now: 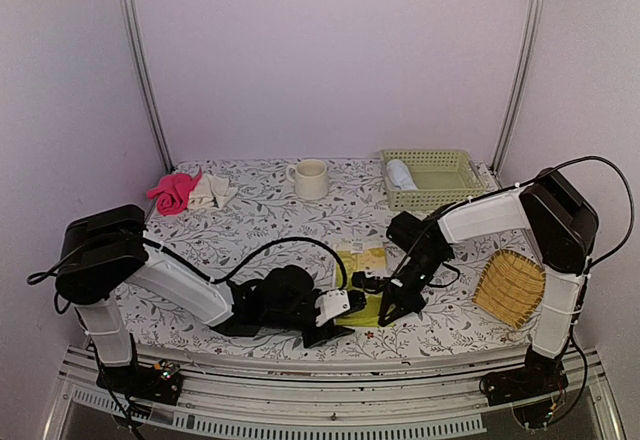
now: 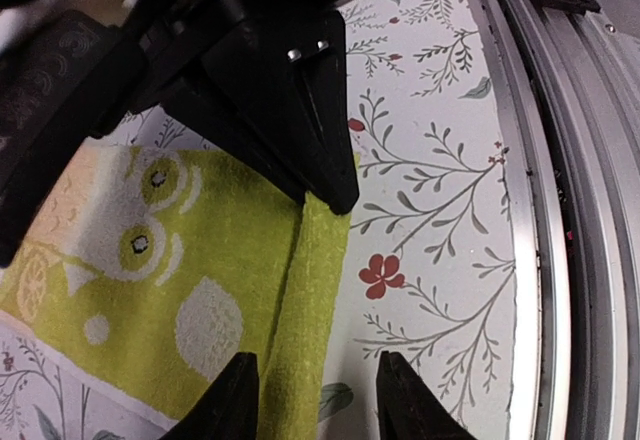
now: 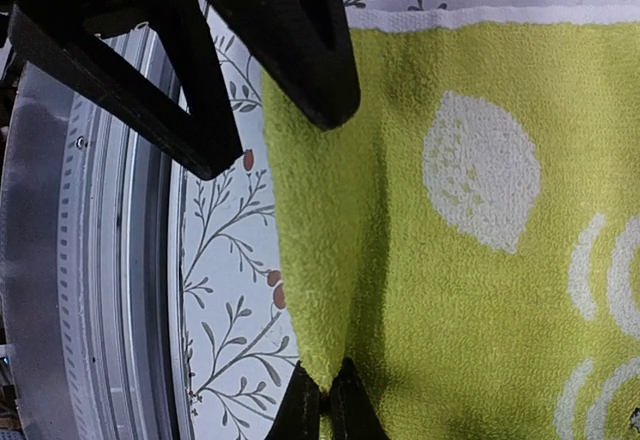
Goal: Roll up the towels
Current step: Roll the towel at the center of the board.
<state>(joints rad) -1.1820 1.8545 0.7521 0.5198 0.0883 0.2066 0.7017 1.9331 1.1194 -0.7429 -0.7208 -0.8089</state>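
Right gripper (image 3: 325, 402) clamped shut on the lemon-print towel's (image 3: 470, 290) folded edge. Left gripper (image 2: 318, 385) has its jaws apart, straddling the same edge just beside it.

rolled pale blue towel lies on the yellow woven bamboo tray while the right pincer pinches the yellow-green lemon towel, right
No: the rolled pale blue towel lies in the green plastic basket, as the top external view shows. The right pincer does pinch the yellow-green lemon towel.

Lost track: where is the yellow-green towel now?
In the top view, the yellow-green towel lies centre-front on the table, between the left gripper and right gripper.
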